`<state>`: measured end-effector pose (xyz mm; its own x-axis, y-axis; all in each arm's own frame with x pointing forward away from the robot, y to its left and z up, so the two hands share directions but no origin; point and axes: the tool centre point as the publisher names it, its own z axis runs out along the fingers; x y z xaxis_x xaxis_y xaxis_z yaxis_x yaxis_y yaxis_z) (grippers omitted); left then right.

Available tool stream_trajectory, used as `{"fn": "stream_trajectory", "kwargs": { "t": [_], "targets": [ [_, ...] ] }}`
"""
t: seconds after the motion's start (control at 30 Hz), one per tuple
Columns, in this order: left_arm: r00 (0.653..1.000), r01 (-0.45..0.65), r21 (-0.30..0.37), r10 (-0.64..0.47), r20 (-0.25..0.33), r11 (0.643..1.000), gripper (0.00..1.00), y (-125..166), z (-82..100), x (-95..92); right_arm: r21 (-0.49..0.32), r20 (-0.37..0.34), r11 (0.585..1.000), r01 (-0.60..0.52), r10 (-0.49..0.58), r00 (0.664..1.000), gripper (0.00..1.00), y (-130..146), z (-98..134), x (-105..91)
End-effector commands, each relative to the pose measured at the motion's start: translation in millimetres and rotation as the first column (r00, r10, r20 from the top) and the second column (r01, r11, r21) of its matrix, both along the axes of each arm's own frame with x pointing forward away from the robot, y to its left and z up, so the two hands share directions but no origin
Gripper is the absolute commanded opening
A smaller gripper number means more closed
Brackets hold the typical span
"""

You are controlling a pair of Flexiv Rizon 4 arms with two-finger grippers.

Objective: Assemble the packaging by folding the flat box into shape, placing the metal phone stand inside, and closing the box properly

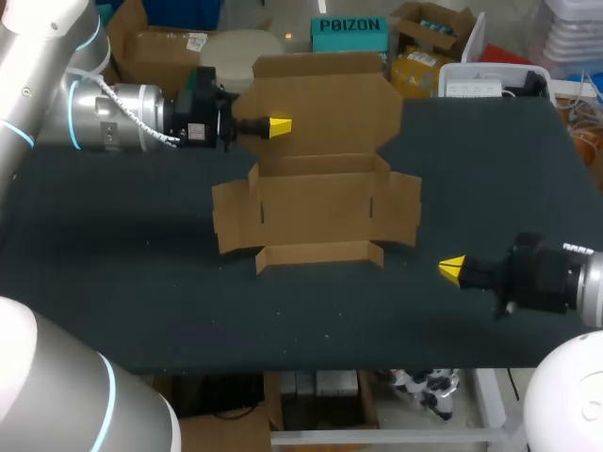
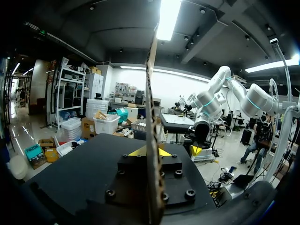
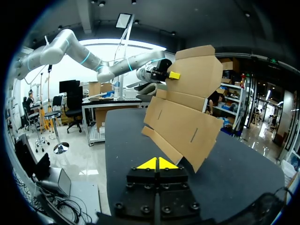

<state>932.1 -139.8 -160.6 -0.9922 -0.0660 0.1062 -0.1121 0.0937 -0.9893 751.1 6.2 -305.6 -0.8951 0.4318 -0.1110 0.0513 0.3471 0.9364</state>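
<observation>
The brown cardboard box (image 1: 320,202) is held half unfolded at the middle of the black table, its lower panels and flaps hanging down and its lid panel raised. My left gripper (image 1: 280,125) is shut on the lid's left edge. In the left wrist view the cardboard (image 2: 151,93) runs edge-on between the yellow tips of that gripper (image 2: 151,151). My right gripper (image 1: 452,269) hovers low to the right of the box, shut and holding nothing. Seen from the right wrist, the box (image 3: 185,117) is ahead of the shut gripper (image 3: 157,163), with the left gripper (image 3: 173,75) on the lid. No phone stand shows.
A white bin (image 1: 490,80) sits at the back right corner. The dark mat (image 1: 141,282) spreads bare in front of and to the left of the box.
</observation>
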Motion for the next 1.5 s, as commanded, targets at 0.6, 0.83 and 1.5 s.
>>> {"fn": "stream_trajectory", "kwargs": {
  "t": [0.6,0.83,1.5],
  "targets": [
    [0.997,0.001,0.021,-0.003,0.077,1.0,0.0,-6.1,-20.5,-6.3,-0.022,0.04,1.0,-0.004,0.005,0.999,0.0,33.9,-10.8,0.9],
    [0.998,-0.001,0.004,0.001,0.067,1.0,0.0,-0.6,-29.6,-4.6,-0.035,0.067,0.998,0.044,-0.042,0.997,0.0,46.4,-13.7,-2.5],
    [0.998,-0.001,0.004,0.001,0.067,1.0,0.0,-0.6,-29.6,-4.6,-0.025,0.103,0.995,0.097,-0.094,0.99,0.0,101.7,-33.7,18.3]
  ]
}}
